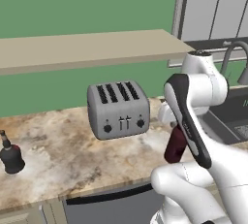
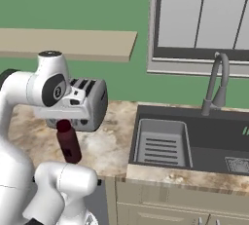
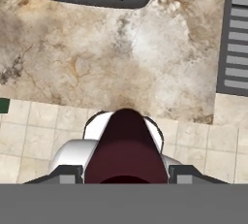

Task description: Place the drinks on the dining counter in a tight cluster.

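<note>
Marbled counter [image 1: 58,150]: maroon bottle [image 2: 69,143] upright between pincer [image 3: 125,173] fingers, grip unclear; black bottle [image 1: 10,154] far left; sink [image 2: 209,141].

a grey four-slot toaster [image 1: 118,109] stands on the marbled worktop [image 1: 58,145] under beige shelves [image 1: 87,48]; a dark sink [image 2: 194,141] with a curved faucet [image 2: 216,83] lies beside it.
</note>
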Available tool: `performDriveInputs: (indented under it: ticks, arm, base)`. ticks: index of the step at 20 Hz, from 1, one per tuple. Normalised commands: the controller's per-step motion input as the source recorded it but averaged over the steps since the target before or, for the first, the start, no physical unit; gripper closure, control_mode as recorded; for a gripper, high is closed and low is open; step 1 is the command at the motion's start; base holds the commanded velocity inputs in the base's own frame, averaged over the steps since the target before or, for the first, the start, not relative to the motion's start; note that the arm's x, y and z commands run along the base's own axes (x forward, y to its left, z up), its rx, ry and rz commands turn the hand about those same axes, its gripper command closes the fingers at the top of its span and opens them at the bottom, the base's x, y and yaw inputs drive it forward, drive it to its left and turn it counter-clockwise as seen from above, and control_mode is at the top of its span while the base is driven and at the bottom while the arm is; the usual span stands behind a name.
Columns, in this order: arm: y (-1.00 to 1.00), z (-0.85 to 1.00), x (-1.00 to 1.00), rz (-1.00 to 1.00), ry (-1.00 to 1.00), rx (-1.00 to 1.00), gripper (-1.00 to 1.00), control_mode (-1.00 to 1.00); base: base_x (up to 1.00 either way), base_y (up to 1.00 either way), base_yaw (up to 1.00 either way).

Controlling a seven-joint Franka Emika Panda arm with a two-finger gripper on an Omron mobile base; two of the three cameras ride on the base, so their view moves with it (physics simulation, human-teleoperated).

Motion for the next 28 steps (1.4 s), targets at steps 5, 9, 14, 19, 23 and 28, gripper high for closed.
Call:
performDriveInputs:
  ticks: [5, 9, 14, 19, 23, 28]
  arm:
    - [0.00, 0.41, -0.07, 0.00, -0.04, 0.00, 1.00, -1.00]
    - [0.00, 0.10, 0.00, 0.00, 0.00, 0.00, 1.00, -1.00]
    - [0.00, 0.01, 0.00, 0.00, 0.04, 0.00, 1.00, -1.00]
    - [0.00, 0.00, 0.00, 0.00, 0.00, 0.00, 1.00, -1.00]
    - [0.00, 0.00, 0.00, 0.00, 0.00, 0.00, 1.00, -1.00]
    - [0.00, 0.00, 0.00, 0.00, 0.00, 0.00, 1.00, 1.00]
  base:
    - [0.00, 0.00, 0.00]
    - [0.00, 0.00, 0.00]
    - [0.00, 0.00, 0.00]
    - [0.00, 0.00, 0.00]
    - [0.00, 0.00, 0.00]
    - [-0.07, 0.00, 0.00]
